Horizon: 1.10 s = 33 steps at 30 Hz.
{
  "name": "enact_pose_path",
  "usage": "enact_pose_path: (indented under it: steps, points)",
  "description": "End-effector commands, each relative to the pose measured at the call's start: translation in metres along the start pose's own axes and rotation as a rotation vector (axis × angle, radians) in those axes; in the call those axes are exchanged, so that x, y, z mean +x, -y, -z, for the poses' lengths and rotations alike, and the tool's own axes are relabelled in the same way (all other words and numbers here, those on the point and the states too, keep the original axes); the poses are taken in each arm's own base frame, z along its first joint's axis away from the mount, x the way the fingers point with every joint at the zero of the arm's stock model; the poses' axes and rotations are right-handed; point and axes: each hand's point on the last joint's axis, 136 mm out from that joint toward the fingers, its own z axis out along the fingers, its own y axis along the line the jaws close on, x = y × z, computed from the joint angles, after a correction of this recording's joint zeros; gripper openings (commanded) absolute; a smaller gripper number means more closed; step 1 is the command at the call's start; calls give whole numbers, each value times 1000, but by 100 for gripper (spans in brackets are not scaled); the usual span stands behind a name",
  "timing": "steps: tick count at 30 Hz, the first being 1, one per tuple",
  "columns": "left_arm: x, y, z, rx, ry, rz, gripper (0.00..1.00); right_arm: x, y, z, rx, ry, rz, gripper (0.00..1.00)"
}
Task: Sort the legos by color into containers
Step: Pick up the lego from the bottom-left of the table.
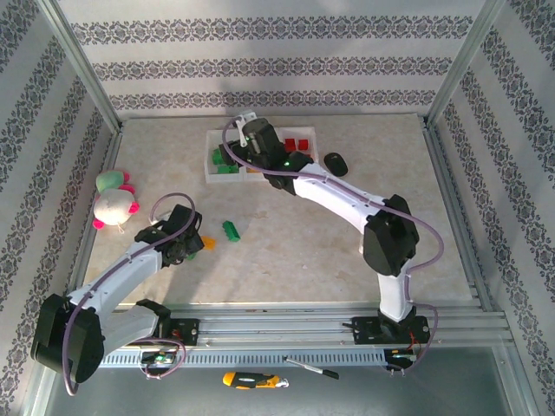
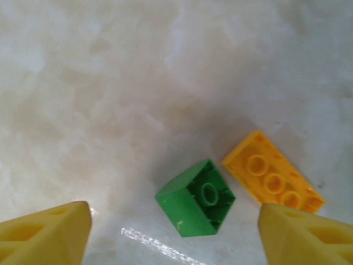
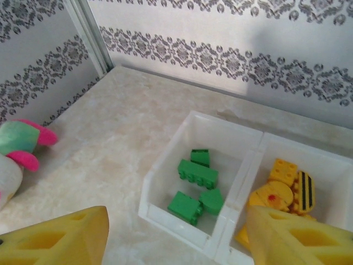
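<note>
Presently the left pincer [image 2: 174, 210] gapes over a green lego [image 2: 196, 199]; the right pincer [image 3: 176, 212] hangs spread above the containers [image 3: 182, 225].

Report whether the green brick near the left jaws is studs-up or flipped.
Flipped: green brick shows its hollow underside and inner tube, no studs.

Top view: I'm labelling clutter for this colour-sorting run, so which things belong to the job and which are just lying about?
Job:
white tray
sorted green bricks
sorted yellow bricks
sorted red bricks
loose green brick
loose orange brick

Lying about:
plush toy
black mouse
yellow-and-black tool
</note>
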Motion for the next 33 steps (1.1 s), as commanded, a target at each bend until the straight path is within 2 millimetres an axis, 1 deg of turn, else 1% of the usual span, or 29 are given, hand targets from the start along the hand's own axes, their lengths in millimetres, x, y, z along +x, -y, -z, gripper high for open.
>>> enact_pose_path:
  steps: [1,6,13,17,20,22,24,26,30,33]
  points:
    - [6,-8,-10,-20,-8,146,74,7,11,5,23,8,-18,67]
    - [13,-7,-21,1,-23,240,70,19,15,9,31,-15,-20,67]
    - [22,-4,-37,34,-53,297,65,28,12,10,13,-35,-40,67]
    - [25,-4,-42,32,-65,302,56,30,14,10,18,-39,-45,67]
    - [28,-4,-45,35,-80,300,52,31,15,10,22,-41,-44,67]
    - [29,-3,-46,36,-83,293,46,30,15,11,21,-39,-46,67]
    - [26,-2,-44,38,-76,277,39,30,14,11,20,-37,-48,67]
    - [22,-3,-39,33,-65,266,35,28,14,13,14,-36,-53,67]
    - [5,2,-22,51,-24,232,35,24,10,22,-7,-27,-74,67]
    - [-15,14,-7,96,26,194,35,24,8,31,-29,-24,-92,67]
